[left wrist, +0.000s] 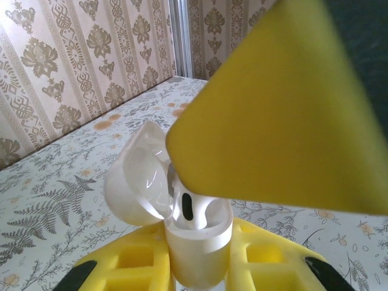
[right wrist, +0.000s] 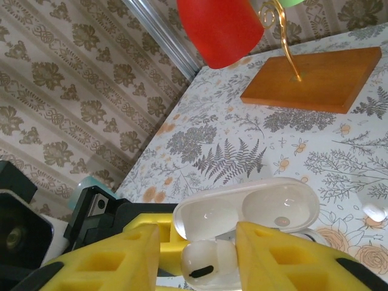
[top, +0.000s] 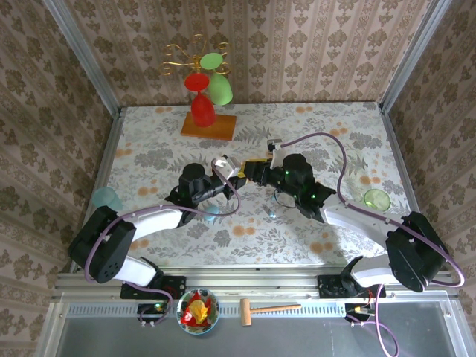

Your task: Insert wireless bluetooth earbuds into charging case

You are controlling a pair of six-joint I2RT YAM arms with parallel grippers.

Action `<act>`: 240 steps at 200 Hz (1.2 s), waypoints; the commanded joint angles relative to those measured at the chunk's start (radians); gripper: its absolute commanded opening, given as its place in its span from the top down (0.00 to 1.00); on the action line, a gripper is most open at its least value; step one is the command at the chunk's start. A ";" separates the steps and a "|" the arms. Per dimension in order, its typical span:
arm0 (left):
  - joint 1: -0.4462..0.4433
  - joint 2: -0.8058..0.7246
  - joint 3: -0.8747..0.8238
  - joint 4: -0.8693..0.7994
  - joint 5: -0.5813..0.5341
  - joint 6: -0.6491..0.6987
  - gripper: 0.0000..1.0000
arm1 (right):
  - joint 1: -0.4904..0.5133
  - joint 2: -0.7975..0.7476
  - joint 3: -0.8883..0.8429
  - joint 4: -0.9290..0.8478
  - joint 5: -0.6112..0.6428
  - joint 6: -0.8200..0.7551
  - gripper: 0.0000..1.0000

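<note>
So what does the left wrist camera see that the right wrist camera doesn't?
Left wrist: the body of the charging case clamped in the left pincer, with a big yellow finger looming over it. Right wrist: the red cup, the wooden base, and a loose earbud lying apart. Both: the open lid and an earbud at the case's mouth.

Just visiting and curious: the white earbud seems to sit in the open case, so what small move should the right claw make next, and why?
Probably lift the right gripper straight up. The earbud looks seated in the open case, which the left gripper clamps, and a gap shows beside it. A second earbud lies on the table.
</note>
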 commanded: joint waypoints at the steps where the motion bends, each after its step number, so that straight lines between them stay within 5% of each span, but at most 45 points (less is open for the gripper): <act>1: 0.001 -0.018 0.014 0.080 0.006 -0.013 0.96 | 0.003 -0.047 0.006 -0.080 0.055 -0.012 0.58; 57: 0.034 -0.006 -0.015 0.140 0.081 -0.030 0.96 | 0.003 -0.170 0.071 -0.281 0.086 -0.073 0.43; 108: 0.037 -0.021 -0.062 0.141 0.102 0.100 0.96 | -0.005 -0.107 0.341 -0.744 0.202 -0.041 0.29; 159: 0.015 -0.072 -0.070 0.098 0.102 0.191 0.96 | -0.044 0.121 0.654 -1.127 0.127 -0.133 0.29; 240: 0.003 -0.095 -0.065 0.043 0.034 0.199 0.96 | -0.072 0.223 0.726 -1.231 0.010 -0.214 0.30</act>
